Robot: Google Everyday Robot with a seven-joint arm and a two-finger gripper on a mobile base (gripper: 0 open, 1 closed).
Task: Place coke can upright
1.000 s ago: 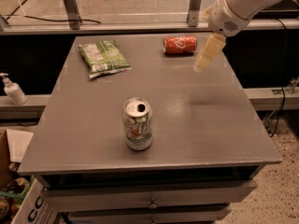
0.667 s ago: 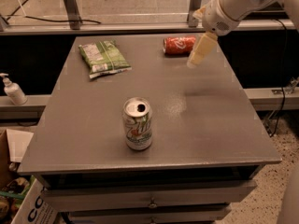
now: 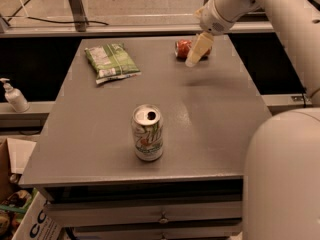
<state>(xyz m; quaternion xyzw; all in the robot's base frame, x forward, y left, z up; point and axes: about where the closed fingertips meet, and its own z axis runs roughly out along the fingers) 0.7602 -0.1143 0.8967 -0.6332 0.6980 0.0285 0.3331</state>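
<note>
The pincer (image 3: 196, 51) is held near the far edge of the desk (image 3: 215, 114); its state cannot be told. The coke can (image 3: 183, 48) is seen lying just behind it, partly hidden. Open surface is left between the pincer and the green-white can (image 3: 148, 133), well in front.

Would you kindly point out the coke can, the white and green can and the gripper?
coke can (image 3: 183, 49): camera view, its red side.
white and green can (image 3: 148, 134): camera view, mid-body.
gripper (image 3: 195, 56): camera view, cream tip, hiding the coke can's right end.
</note>
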